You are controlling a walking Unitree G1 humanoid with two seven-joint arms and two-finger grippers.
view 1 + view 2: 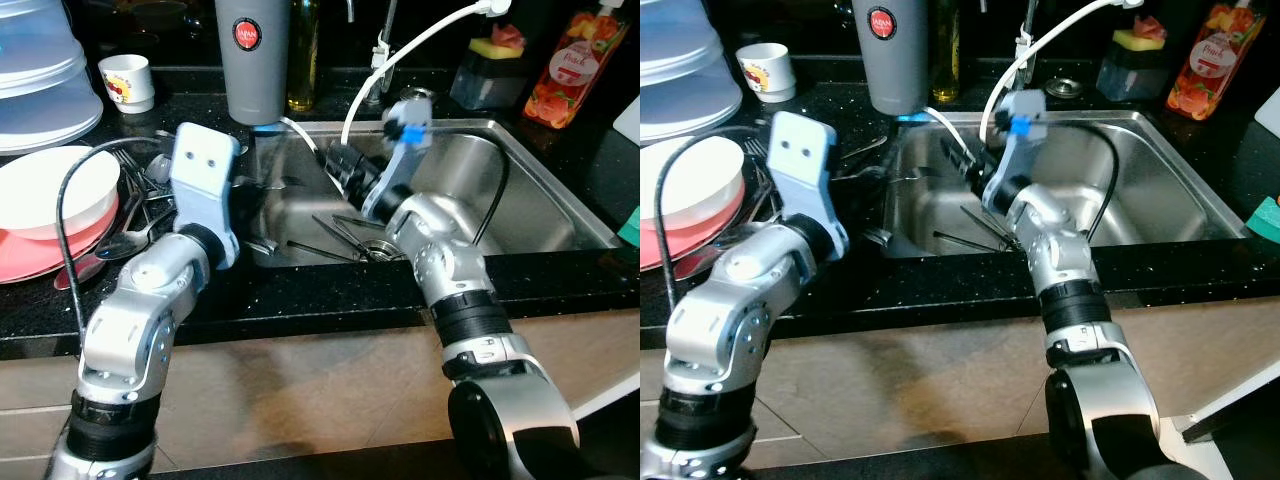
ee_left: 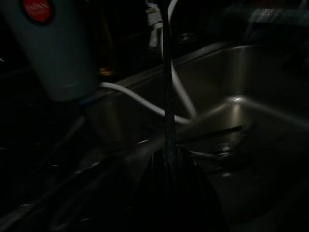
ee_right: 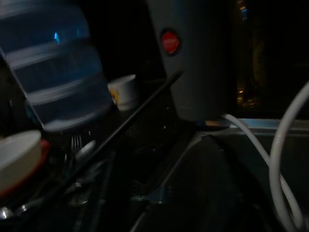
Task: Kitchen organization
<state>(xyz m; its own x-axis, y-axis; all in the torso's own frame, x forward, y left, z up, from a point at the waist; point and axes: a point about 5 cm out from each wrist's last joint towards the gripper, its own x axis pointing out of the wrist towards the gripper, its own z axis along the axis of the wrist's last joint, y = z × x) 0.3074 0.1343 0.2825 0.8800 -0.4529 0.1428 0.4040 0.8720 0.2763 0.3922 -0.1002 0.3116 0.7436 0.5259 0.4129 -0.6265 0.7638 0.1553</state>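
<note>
- Your head views show both arms reaching over the steel sink (image 1: 540,200), with chopsticks (image 1: 335,235) lying flat on its floor near the drain, long axes running roughly across the basin.
- Your right wrist view shows what the head views hide: the left gripper (image 1: 325,160) pinches a thin dark stick (image 3: 120,130) that points slantwise toward the grey tumbler (image 3: 193,58).
- Your left wrist view shows the left gripper (image 2: 169,164) closed on a slim rod (image 2: 167,87) pointing straight out over the sink.

sink (image 1: 520,190) right half open, chopsticks (image 1: 340,240) at drain
</note>
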